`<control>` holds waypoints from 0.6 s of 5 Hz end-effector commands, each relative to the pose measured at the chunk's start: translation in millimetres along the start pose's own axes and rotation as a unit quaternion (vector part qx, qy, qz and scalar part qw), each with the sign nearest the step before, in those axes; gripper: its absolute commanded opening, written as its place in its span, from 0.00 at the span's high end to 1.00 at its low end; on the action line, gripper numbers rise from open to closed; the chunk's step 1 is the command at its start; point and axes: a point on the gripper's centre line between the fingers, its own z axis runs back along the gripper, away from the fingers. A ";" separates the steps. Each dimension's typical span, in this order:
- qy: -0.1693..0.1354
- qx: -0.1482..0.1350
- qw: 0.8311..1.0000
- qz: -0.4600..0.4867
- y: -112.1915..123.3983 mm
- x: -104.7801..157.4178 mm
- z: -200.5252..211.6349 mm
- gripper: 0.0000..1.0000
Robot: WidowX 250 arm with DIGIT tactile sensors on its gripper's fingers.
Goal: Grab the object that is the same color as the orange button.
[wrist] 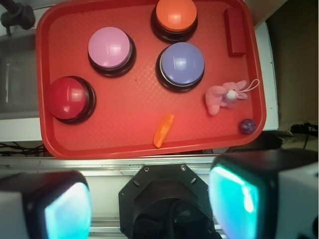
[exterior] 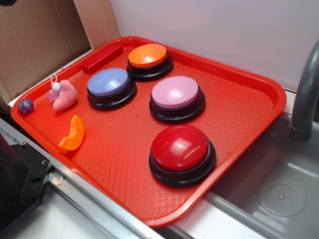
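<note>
The end effector [wrist: 149,199] hangs high over the tray's [wrist: 129,134] near edge, pads [wrist: 67,211] spread wide and empty. The orange piece [wrist: 164,130] lies just ahead of it, slightly right, apart from everything. The orange button [wrist: 174,16] sits at the far rim, beyond the purple button [wrist: 181,64].

You've got a glossy orange piece [exterior: 72,133] on a textured plastic tray [exterior: 249,119], a shiny-domed orange button [exterior: 148,56], and a fuzzy pink plush [exterior: 64,95].
</note>
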 end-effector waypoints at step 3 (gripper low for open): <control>-0.022 0.004 0.997 0.069 -1.5 0.9 -45.6 0.00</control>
